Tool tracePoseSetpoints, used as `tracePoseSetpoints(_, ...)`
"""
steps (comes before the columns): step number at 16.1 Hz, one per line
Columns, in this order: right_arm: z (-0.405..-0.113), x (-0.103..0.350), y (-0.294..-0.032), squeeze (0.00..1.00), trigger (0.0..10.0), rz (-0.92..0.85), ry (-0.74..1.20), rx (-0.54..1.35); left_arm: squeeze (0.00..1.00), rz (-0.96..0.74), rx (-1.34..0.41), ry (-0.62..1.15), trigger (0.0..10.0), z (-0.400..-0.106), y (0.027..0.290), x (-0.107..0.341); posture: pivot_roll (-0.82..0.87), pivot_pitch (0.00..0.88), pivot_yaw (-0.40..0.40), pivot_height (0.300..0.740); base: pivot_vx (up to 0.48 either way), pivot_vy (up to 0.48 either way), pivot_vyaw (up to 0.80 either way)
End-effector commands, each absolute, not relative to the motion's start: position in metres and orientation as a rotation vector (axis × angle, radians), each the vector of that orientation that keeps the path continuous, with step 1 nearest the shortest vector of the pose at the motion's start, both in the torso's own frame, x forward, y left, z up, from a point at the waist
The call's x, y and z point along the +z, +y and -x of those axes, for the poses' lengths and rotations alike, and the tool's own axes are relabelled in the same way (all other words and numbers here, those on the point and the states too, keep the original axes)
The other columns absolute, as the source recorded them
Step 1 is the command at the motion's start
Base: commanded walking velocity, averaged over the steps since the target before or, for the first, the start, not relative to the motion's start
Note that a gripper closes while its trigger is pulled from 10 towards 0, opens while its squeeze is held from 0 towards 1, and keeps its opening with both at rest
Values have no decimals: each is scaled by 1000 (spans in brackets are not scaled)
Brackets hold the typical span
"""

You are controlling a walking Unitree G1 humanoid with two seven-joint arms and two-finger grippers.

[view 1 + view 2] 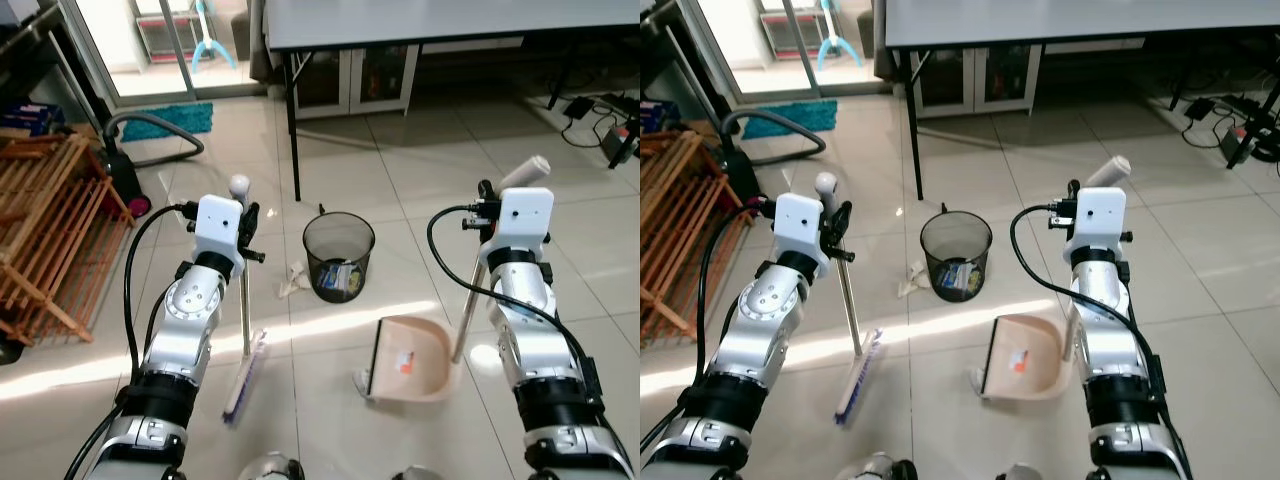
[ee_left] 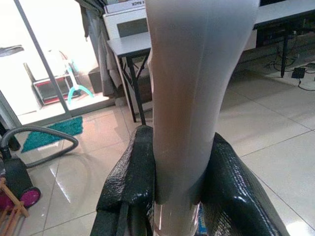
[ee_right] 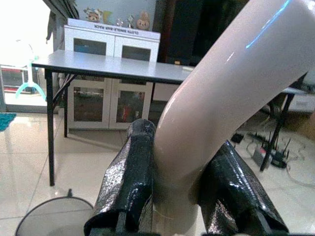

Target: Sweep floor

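My left gripper (image 1: 245, 215) is shut on the broom handle (image 1: 243, 300), which stands nearly upright with its purple-edged brush head (image 1: 245, 377) on the tiles. In the left wrist view the black fingers (image 2: 129, 182) clamp the pale handle (image 2: 192, 98). My right gripper (image 1: 487, 205) is shut on the dustpan handle (image 1: 470, 305). The beige dustpan (image 1: 415, 360) rests on the floor with a small orange scrap inside. The right wrist view has the fingers (image 3: 129, 182) around the bent beige grip (image 3: 221, 93). A crumpled paper (image 1: 293, 280) lies beside the bin.
A black mesh waste bin (image 1: 338, 256) with rubbish inside stands between the arms. A grey table (image 1: 420, 22) with black legs and a white cabinet lie ahead. A wooden rack (image 1: 45, 230) and a vacuum cleaner (image 1: 120, 165) are at the left. Cables lie at the far right.
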State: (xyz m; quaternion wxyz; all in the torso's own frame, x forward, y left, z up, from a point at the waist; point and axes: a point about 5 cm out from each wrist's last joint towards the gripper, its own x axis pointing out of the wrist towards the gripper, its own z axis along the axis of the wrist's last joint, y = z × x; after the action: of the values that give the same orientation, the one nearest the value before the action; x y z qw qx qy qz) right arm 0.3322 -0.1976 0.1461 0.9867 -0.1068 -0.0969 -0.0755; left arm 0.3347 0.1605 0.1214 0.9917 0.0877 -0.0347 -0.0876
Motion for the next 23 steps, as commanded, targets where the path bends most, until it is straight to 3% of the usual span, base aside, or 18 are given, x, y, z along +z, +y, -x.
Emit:
tracePoseSetpoints(1, -338, 166, -194, 0, 10000, 249, -285, -129, 0, -198, -166, -107, 10000, -339, 165, 132, 32, 105, 68, 740, 0, 0, 0)
tracePoseSetpoints(14, -336, 154, -193, 0, 10000, 439, -317, -97, 0, -276, -160, -193, 10000, -341, 173, 139, 96, 285, 117, 740, 0, 0, 0)
tracePoseSetpoints(20, -336, 132, -176, 0, 10000, 402, -278, -144, 0, -284, -202, -259, 10000, -347, 158, 148, 137, 317, 95, 740, 0, 0, 0)
tracePoseSetpoints(23, -334, 123, -160, 0, 10000, 294, -267, -183, 0, -262, -213, -251, 10000, -348, 153, 145, 144, 317, 96, 740, 0, 0, 0)
